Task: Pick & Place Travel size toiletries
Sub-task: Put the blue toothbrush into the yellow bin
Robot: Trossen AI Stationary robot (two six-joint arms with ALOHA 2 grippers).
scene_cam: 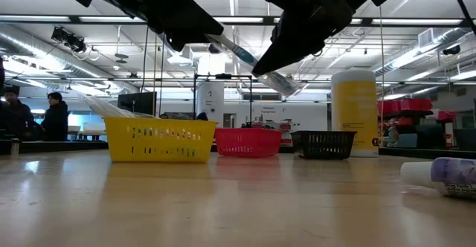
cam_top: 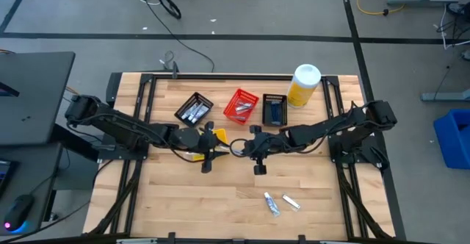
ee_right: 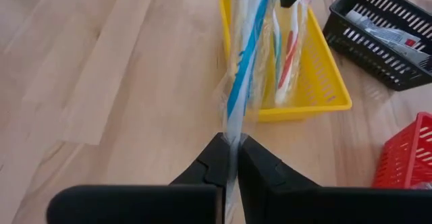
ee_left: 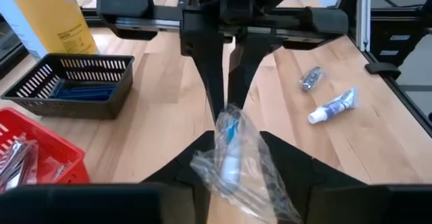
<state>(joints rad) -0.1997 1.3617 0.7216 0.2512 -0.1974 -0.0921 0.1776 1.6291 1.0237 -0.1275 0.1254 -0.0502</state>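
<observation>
A toothbrush with a blue stripe, sealed in a clear wrapper (scene_cam: 245,57) (ee_right: 244,55), hangs in the air between both grippers, above the table's middle. My left gripper (cam_top: 217,148) (ee_left: 236,158) is closing on one end. My right gripper (cam_top: 250,147) (ee_right: 233,146) faces it and is shut on the other end. Below the left gripper sits the yellow basket (scene_cam: 160,139) (ee_right: 317,82), with more wrapped toothbrushes in it. A small tube and a small wrapped item lie flat on the table's near right part. My left gripper has the wrapper's crumpled end (ee_left: 233,166) between its two still open fingers, coming level from the table's left and lying along the brush. The toothbrush is lifted clear and slopes down toward the right gripper. My right gripper pinches the wrapper's thin end (ee_right: 233,133) between its fingertips, coming from the table's right, along the brush. That end is the lower one in the low view (scene_cam: 284,85).
At the far side stand a black basket (cam_top: 194,110), a red basket (cam_top: 241,106), another black basket (cam_top: 274,109) and a big yellow white-capped bottle (cam_top: 303,84). Bare wood lies at the table's near left. People stand far back in the room.
</observation>
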